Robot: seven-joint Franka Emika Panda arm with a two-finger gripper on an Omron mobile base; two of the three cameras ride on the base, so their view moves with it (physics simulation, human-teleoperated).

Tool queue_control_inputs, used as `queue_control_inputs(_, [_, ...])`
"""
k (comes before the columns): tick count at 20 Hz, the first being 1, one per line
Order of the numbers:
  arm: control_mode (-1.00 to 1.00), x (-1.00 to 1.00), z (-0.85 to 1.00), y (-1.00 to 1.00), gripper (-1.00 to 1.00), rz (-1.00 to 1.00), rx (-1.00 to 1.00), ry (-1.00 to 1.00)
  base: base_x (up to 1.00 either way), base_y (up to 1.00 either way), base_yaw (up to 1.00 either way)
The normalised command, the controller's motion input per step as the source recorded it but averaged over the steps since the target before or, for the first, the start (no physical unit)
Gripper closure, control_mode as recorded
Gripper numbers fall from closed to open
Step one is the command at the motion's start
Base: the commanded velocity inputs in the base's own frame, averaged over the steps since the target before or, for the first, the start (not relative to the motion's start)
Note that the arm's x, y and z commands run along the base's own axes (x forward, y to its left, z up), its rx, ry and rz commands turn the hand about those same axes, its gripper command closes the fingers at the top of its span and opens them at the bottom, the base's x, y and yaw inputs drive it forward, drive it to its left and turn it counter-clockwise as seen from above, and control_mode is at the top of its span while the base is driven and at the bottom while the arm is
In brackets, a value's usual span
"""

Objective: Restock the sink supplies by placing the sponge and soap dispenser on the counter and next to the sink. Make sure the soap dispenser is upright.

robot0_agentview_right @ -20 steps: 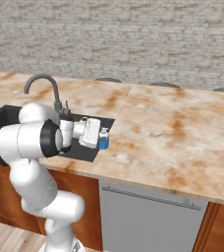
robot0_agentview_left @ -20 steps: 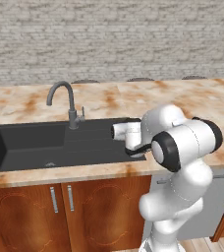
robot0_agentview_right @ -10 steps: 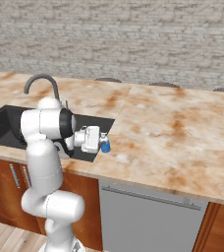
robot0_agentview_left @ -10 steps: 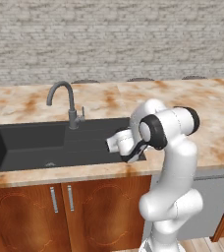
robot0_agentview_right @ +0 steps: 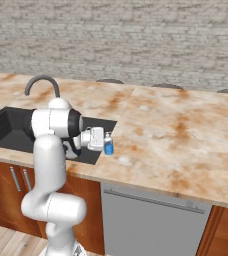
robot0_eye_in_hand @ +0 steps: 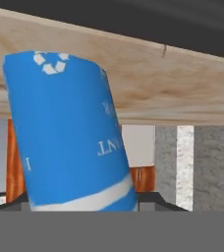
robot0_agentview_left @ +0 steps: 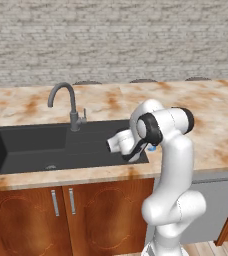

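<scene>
The soap dispenser (robot0_agentview_right: 108, 148), a slim blue bottle, sits at the tip of my gripper (robot0_agentview_right: 106, 144), just off the right-hand rim of the sink (robot0_agentview_right: 6, 131) and low over the counter (robot0_agentview_right: 181, 135). In the hand view the soap dispenser (robot0_eye_in_hand: 70, 133) looms large between my fingers, its white lettering upside down and its body leaning slightly against the view's frame; whether it stands true to the room I cannot tell. My fingers appear closed around it, though their tips are hidden behind the bottle and I cannot tell how tightly they bear on it. In the left base view only a sliver of the soap dispenser (robot0_agentview_left: 151, 147) peeks out beside my forearm, at the sink's near right corner.

The sink (robot0_agentview_left: 46, 145) is a wide dark basin with its curved tap (robot0_agentview_left: 66, 102) at the back rim. To the right of the bottle the counter (robot0_agentview_left: 216, 130) runs broad and bare, beige with rust blotches, out to its pale front edge. Behind it a strip of counter runs along the grey brick wall (robot0_agentview_right: 136, 40). Below the front edge are brown cabinets (robot0_agentview_left: 61, 210) and a grey panel (robot0_agentview_right: 151, 220).
</scene>
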Motion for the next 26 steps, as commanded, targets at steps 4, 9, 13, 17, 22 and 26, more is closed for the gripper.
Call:
queue_control_inputs(4, [-1.0, -0.12, -0.29, -0.33, -1.0, 0.04, 0.0, -0.02, 0.0, 0.0, 0.0])
queue_control_inputs(9, [-1.0, -0.44, -0.1, -0.39, -1.0, 0.01, 0.02, -0.09, 0.0, 0.0, 0.0])
queue_control_inputs(13, [-1.0, -0.39, -0.06, -0.14, -1.0, 0.0, 0.01, -0.13, 0.0, 0.0, 0.0])
queue_control_inputs(17, [-1.0, -0.04, 0.0, 0.01, -1.0, 0.0, 0.0, -0.07, 0.0, 0.0, 0.0])
queue_control_inputs(22, [-1.0, 0.0, 0.0, 0.22, -1.0, 0.0, 0.0, -0.05, 0.0, 0.0, 0.0])
queue_control_inputs(26, [-1.0, 0.0, 0.03, 0.37, -1.0, 0.0, 0.0, -0.02, 0.0, 0.0, 0.0])
